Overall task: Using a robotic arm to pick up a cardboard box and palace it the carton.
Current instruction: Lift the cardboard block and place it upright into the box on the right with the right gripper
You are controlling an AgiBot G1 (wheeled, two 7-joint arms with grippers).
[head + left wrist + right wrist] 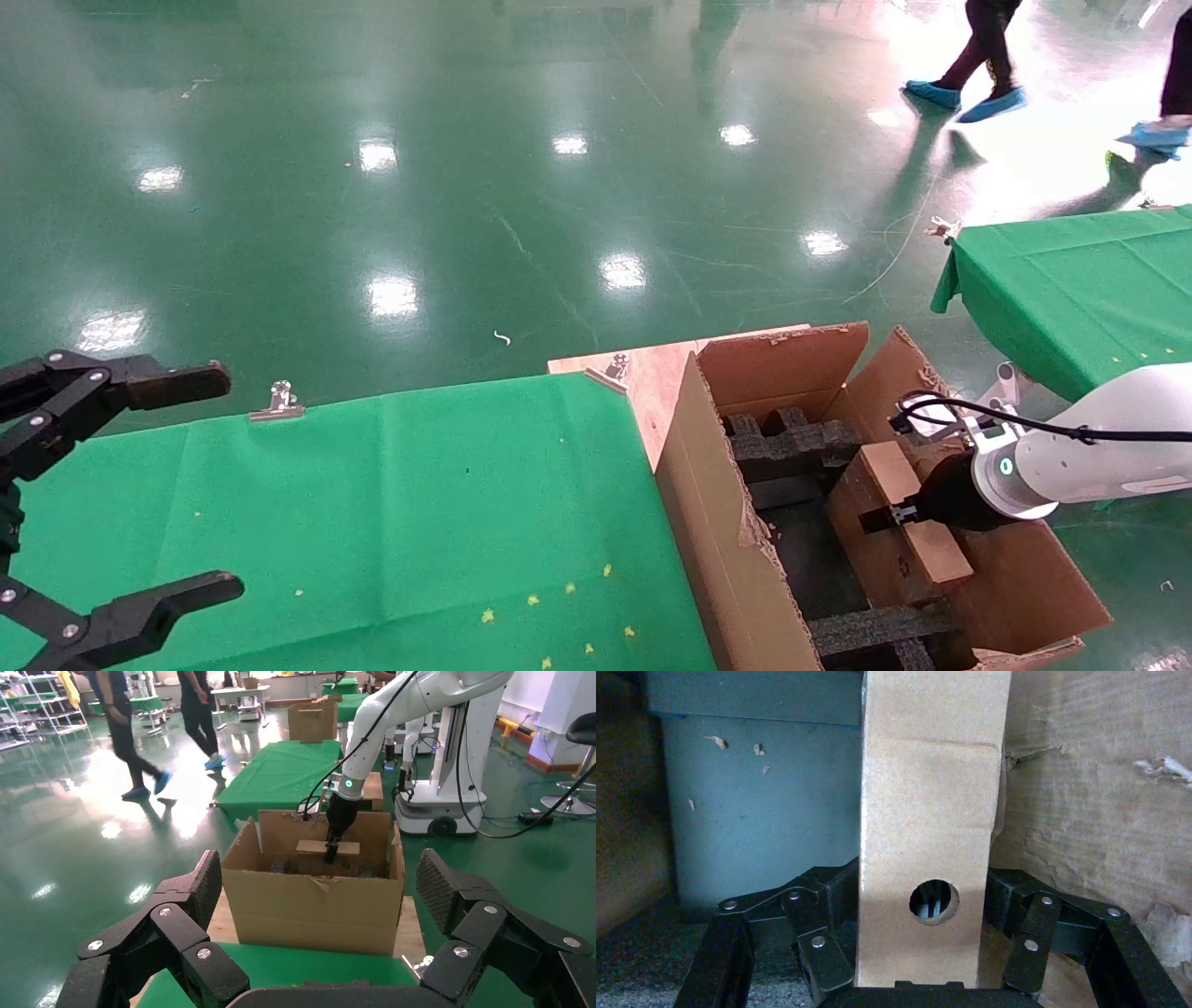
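One arm working | right gripper [885,518] (jaws clamped) holds cardboard box [914,511] | inside carton [717,522]

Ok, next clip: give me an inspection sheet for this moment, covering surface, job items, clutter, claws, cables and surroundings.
Surface: table under green cloth, held by metal clips; small yellow specks on it.
Job items: cardboard box, round hole in one face, held inside the open carton; black foam inserts in the carton.
Clutter: nothing seen beyond the specks.
Claws: right claw shut on the cardboard box, inside the carton; left claw open, over the table's left end, holding nothing.
Cables: black cable running along the right arm.
Surroundings: glossy green floor, a second green-covered table, people walking in blue shoe covers.
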